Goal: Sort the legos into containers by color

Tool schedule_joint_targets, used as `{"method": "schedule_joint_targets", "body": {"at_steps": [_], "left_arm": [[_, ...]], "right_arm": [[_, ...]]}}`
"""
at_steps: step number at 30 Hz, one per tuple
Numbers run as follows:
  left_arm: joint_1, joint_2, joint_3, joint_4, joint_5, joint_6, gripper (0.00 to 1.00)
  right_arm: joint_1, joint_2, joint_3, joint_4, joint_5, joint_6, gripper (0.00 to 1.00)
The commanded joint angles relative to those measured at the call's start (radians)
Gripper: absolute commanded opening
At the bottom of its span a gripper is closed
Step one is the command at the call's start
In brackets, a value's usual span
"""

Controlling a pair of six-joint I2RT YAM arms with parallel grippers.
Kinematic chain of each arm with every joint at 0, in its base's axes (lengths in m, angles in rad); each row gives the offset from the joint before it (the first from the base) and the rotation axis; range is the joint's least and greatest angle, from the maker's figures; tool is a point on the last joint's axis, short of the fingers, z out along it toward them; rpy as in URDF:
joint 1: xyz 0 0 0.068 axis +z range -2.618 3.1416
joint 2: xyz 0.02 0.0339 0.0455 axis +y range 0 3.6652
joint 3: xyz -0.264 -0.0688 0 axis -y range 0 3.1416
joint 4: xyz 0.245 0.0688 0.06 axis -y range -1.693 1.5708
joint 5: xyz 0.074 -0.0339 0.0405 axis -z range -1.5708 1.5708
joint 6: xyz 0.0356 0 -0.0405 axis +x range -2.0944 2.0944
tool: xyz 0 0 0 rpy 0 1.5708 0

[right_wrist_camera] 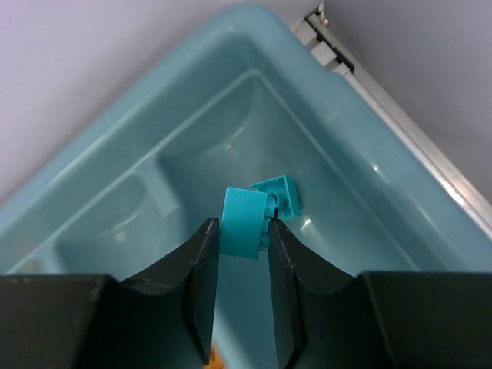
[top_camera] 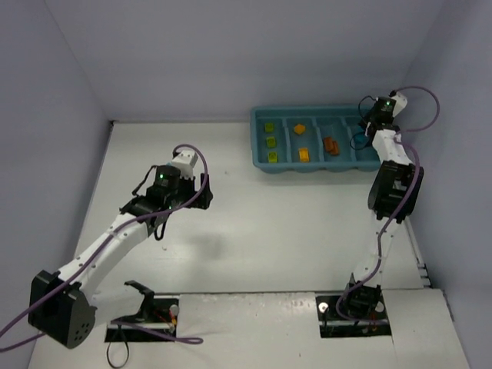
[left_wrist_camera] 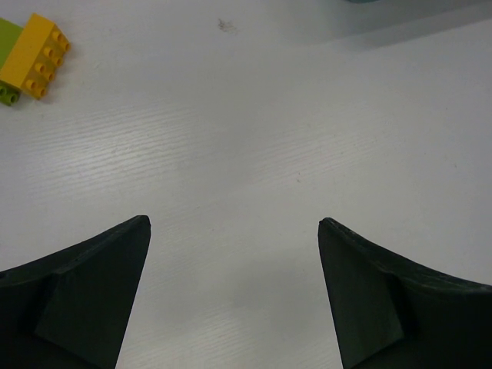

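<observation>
Right jaws are gripping a cyan brick point(right_wrist_camera: 244, 223) over the tray slot point(right_wrist_camera: 342, 231) holding its twin point(right_wrist_camera: 280, 192).
Left jaws are hanging open, ready for the yellow-green clump point(left_wrist_camera: 31, 55).

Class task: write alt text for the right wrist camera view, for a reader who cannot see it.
The right gripper pinches a cyan brick over the corner compartment of a teal tray. A second cyan brick lies on that compartment's floor just beyond it.
</observation>
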Motion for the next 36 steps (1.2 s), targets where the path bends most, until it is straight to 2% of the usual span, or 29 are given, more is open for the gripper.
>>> {"method": "schedule_joint_targets", "body": {"at_steps": [1,4,7,8,14,19,23,27,31,36], "left_arm": [[0.01,0.014,0.061,-0.029,-0.03,-0.044,0.84],[0.018,0.02,0.063,-0.032,-0.056,-0.054,0.83],[0.039,0.029,0.068,-0.034,-0.064,-0.07,0.84],[0.046,0.04,0.071,-0.035,-0.066,-0.073,0.84],[0.141,0.14,0.159,-0.086,-0.06,-0.067,0.84],[0.21,0.256,0.317,-0.184,-0.078,0.007,0.84],[0.273,0.405,0.46,-0.253,-0.04,0.064,0.84],[0.314,0.548,0.629,-0.32,0.028,0.131,0.84],[0.331,0.715,0.757,-0.427,0.034,0.16,0.84],[0.345,0.803,0.819,-0.426,0.023,0.177,0.84]], "right_arm": [[0.003,0.015,0.118,0.082,0.011,0.032,0.08],[0.001,0.052,0.155,0.083,0.0,0.018,0.21],[-0.004,0.059,0.169,0.085,-0.029,0.01,0.4],[-0.004,0.056,0.169,0.085,-0.043,-0.005,0.51],[-0.004,-0.041,0.118,0.085,-0.095,-0.07,0.69],[0.003,-0.219,0.013,0.085,-0.17,-0.085,0.7],[0.029,-0.358,-0.101,0.086,-0.241,-0.059,0.7],[0.111,-0.507,-0.248,0.098,-0.269,-0.059,0.7],[0.168,-0.598,-0.381,0.111,-0.319,-0.053,0.7],[0.203,-0.695,-0.556,0.118,-0.396,-0.022,0.69]]}}
